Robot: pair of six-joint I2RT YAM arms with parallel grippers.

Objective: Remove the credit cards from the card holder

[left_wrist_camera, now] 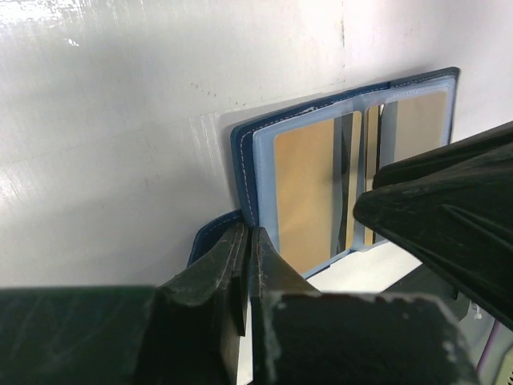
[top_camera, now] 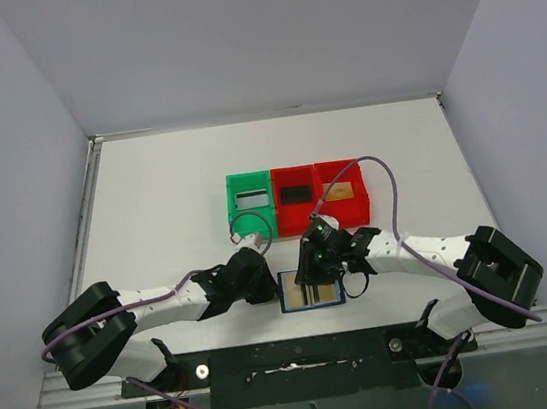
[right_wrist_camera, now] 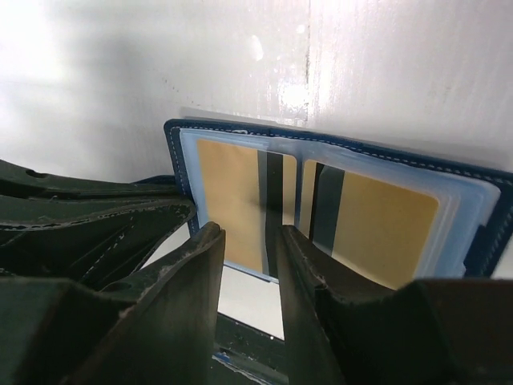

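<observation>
Sitting open, pockets up, at the table's [top_camera: 155, 220] 6 o'clock edge was the wallet [top_camera: 294, 301]. Left pincer [top_camera: 272, 287] was at its 9 o'clock side, clenched on the dark blue cover flap; the wrist view showed the leather pinched between the fingers [left_wrist_camera: 216, 273]. Right pincer [top_camera: 314, 270] hung over the wallet's middle, released, jaws parted by a narrow gap with nothing visibly between them. Tan cards [right_wrist_camera: 228, 200] sat in the clear pockets on both sides of the fold, each with a dark stripe near it. At the wallet's 12 o'clock stood a green bin [top_camera: 234, 210] and two red bins [top_camera: 292, 170], touching in a row. One card lay in each: grey card [top_camera: 251, 199], black card [top_camera: 295, 193], gold card [top_camera: 340, 192].
</observation>
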